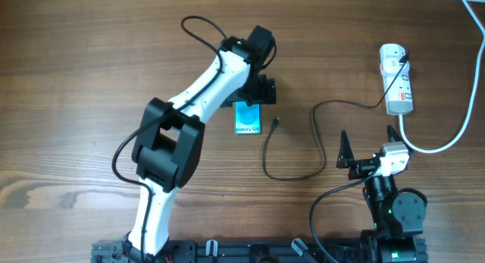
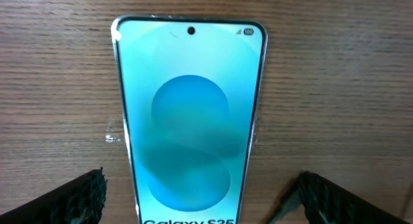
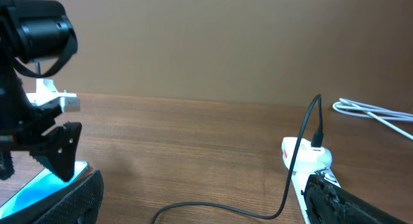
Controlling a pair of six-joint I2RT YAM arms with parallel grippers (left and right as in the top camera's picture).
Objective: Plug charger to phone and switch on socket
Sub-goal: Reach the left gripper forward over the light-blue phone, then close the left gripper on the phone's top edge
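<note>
**Beside the phone, the tip waits**

On the left, your left gripper [image 2: 206, 197] hangs over the phone [image 1: 247, 119], fingers [image 2: 80, 198] spread either side of the bright screen, apparently not touching it. The phone lies flat on the table [image 1: 76, 66], long axis running away from you, lettered bottom edge nearest you. Just right of it lies the connector tip [image 1: 276, 123] of the charger [image 1: 267, 163]; its cable loops back and across to the socket [image 1: 397, 85] at far right. Your right gripper [image 3: 210, 201] sits near your edge of the table, jaws wide and empty — well apart from the tip, which lies up and to its left. The left arm is nearer, but probably better spent steadying the phone.
</note>
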